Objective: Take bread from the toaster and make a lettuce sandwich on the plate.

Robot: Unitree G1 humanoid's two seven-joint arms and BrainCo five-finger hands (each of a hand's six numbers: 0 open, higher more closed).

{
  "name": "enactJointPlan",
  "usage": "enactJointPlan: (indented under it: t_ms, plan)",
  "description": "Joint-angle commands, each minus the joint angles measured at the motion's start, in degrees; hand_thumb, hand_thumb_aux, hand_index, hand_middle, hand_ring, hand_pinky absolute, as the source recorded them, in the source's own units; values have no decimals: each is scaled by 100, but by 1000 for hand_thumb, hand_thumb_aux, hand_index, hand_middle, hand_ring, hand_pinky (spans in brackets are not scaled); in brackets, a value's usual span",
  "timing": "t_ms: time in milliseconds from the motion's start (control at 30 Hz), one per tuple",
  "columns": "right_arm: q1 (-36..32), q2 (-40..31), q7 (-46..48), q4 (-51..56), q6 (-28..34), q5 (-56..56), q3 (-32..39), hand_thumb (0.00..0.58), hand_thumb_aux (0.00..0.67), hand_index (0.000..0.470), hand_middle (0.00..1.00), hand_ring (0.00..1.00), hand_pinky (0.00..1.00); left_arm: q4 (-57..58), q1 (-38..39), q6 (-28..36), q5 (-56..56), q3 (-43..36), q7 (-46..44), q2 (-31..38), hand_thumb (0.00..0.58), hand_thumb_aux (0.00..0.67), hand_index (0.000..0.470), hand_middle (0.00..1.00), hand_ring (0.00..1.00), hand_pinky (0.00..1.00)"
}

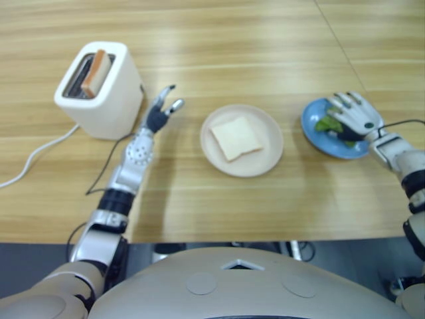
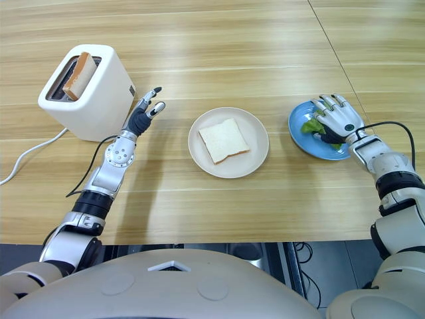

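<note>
In the left eye view, the white toaster (image 1: 106, 93) stands at the upper left of the frame. One slice of toast (image 1: 99, 70) sticks up out of its slot. Just to the right of the toaster is the left hand (image 1: 163, 111). Its fingers are spread out and point up toward the top of the frame. The hand holds nothing and does not touch the toaster. In the middle of the frame sits the round cream plate (image 1: 269, 163). One slice of white bread (image 1: 236, 137) lies flat on it. Nothing green is on that bread.

In the right eye view, a small blue dish (image 2: 312, 147) sits at the right of the frame, well apart from the cream plate. The lettuce (image 2: 310, 125) lies in the blue dish. The right hand (image 2: 340, 118) is on top of the lettuce and covers most of it. It is not clear whether this hand has hold of the lettuce or just rests on it. A white cord (image 2: 26, 156) runs from the toaster to the left edge of the frame, across the wooden table (image 2: 265, 40).

The job looks about one third done. The bottom bread is on the plate. The lettuce still needs to go onto that bread. After that, the toast in the toaster needs to come out and go on top.
</note>
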Motion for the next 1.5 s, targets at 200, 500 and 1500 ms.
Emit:
enactJointPlan:
  t_ms: [200, 500, 1500]
  plan:
    - [300, -259, 380, -625, -11, 416, -107, 580, 670, 460, 804, 804, 804, -29, 53, 13, 23, -2, -28, 34, 0, 0, 0, 0, 0, 0]
    - [459, -321, 532, -642, -142, 872, -265, 580, 670, 460, 1000, 1000, 1000, 73, 32, -17, 19, 16, -15, 60, 0, 0, 0, 0, 0, 0]
    - [1164, 1978, 1376, -4411, 178, 641, -891, 580, 670, 460, 1000, 1000, 1000, 587, -205, -278, -201, 216, 240, -27, 0, 0, 0, 0, 0, 0]
